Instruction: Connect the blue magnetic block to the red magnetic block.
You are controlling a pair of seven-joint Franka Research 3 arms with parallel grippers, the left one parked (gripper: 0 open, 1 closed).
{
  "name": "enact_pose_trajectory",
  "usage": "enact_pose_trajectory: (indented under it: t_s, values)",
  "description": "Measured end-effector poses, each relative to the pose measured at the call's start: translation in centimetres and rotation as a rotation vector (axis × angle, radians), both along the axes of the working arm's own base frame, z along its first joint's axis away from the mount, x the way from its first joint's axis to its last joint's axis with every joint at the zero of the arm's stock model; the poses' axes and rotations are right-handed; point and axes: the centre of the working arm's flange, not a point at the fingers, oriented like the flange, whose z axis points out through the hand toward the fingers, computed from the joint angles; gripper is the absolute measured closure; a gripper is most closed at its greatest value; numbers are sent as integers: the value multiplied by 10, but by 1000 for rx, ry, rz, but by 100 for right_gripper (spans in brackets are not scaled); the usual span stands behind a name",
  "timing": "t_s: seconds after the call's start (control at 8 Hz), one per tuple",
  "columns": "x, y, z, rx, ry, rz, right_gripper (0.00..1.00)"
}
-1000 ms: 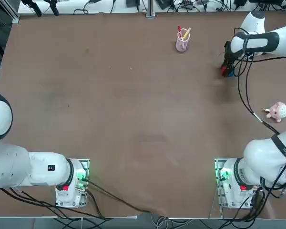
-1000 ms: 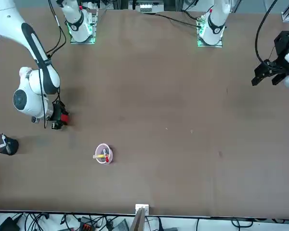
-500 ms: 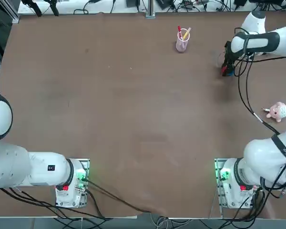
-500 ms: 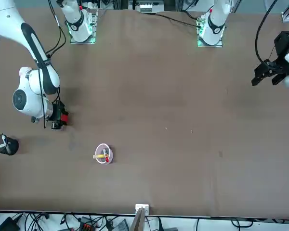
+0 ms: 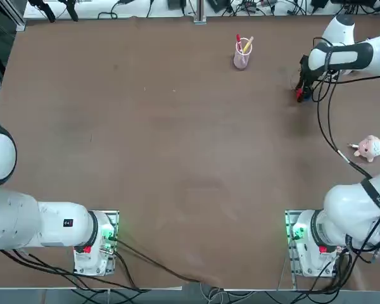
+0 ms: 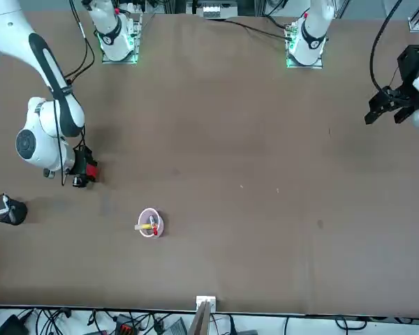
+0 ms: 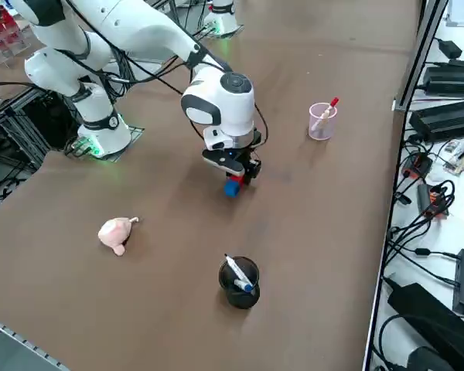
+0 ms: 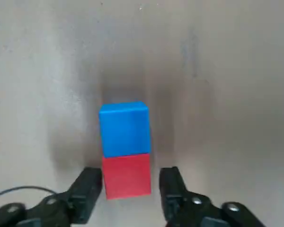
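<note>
The blue block [image 8: 124, 128] and the red block [image 8: 127, 176] sit face to face on the brown desk [image 5: 177, 158], touching. The right gripper [image 8: 128, 189] hangs just over them, its jaws apart, one on each side of the red block with a sliver of gap. Nearby stand a pink cup [image 5: 242, 58] holding pens, a black cup [image 7: 239, 282] with a pen, and a pink plush toy [image 5: 368, 148], all clear of the blocks. No writing is legible.

Blue magnetic block [image 8: 124, 127] and red magnetic block [image 8: 127, 176], face to face, flat on table.
</note>
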Motion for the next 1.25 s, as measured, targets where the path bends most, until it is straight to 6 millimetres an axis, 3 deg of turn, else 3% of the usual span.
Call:
enact_pose_trajectory:
  t_s: [0.12, 0.38, 0.88, 1.25]
  values:
    - [1, 1, 2, 0, -6, 4, 1]
    - [11, 8, 25, -3, -51, 78, 0]
    - [18, 37, 122, -54, -29, 375, 0]
    - [39, 36, 200, -46, 8, 637, 0]
